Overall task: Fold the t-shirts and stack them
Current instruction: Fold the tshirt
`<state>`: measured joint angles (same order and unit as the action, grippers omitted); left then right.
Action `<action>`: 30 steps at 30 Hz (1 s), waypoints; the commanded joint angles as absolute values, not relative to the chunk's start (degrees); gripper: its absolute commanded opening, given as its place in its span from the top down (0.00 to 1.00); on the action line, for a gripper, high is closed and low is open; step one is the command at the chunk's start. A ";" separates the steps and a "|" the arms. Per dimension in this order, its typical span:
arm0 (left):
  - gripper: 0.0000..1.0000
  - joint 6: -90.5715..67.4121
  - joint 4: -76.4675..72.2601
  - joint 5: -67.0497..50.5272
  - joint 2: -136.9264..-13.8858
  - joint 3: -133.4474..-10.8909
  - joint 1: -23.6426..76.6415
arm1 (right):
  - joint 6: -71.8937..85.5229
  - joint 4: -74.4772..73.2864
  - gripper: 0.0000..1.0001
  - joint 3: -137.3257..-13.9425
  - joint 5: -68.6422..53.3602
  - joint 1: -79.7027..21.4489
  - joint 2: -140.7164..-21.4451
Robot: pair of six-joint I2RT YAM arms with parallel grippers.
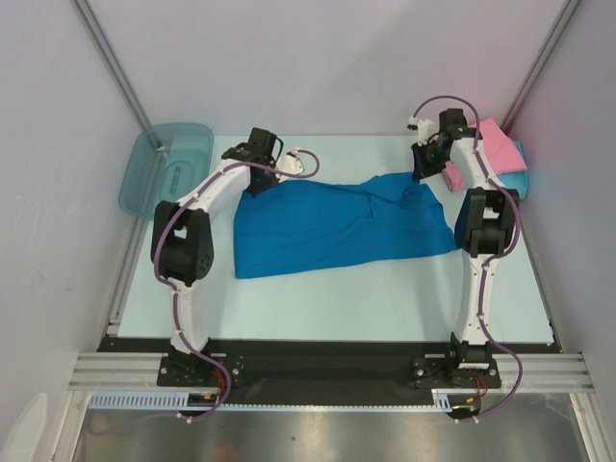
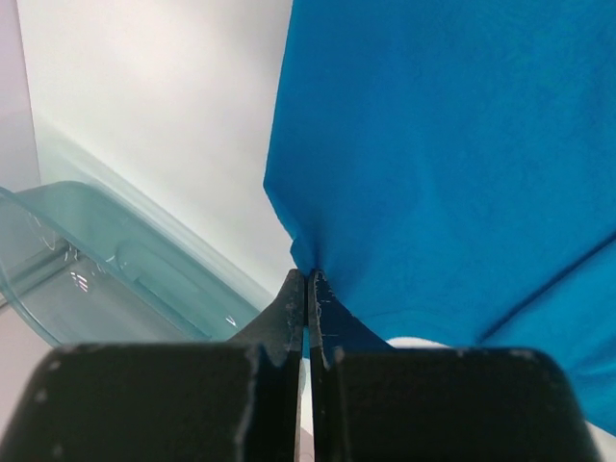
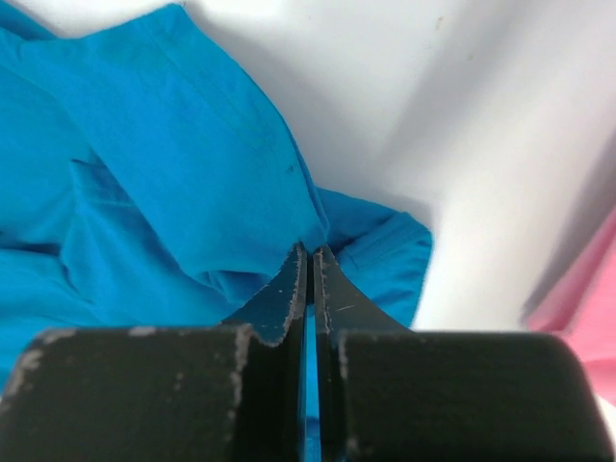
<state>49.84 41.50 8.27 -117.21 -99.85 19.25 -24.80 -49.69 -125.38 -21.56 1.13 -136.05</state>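
White links point(image 1: 218, 187), black joints point(image 1: 183, 245), purple cables point(image 1: 448, 98), scuffed black end effectors point(image 2: 307, 277) point(image 3: 309, 250)

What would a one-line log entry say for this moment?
left gripper: shut on blue t-shirt | right gripper: shut on blue t-shirt | pink t-shirt: far right corner

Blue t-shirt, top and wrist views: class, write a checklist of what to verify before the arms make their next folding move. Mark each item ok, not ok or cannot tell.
1. Left jaws shut on the blue t-shirt at its edge: ok.
2. Right jaws shut on the same shirt's far right edge: ok.
3. Shirt lying flat: not ok, creased and bunched near the right arm.
4. Pink t-shirt apart from it: ok, bare table shows between them.
5. Teal bin apart from the cloth: ok.
6. How many cloth layers each grip holds: cannot tell.
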 commanded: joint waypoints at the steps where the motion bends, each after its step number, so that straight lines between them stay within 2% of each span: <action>1: 1.00 51.24 39.20 7.73 -112.50 -98.70 17.49 | -28.82 -50.36 1.00 -126.39 -17.24 0.79 -130.35; 14: 1.00 52.82 29.98 9.31 -107.93 -88.69 14.24 | -36.91 -51.06 1.00 -124.45 -10.55 2.28 -126.83; 30: 1.00 55.46 26.81 8.70 -105.47 -84.99 11.87 | -42.98 -55.02 1.00 -122.60 -13.27 4.39 -123.66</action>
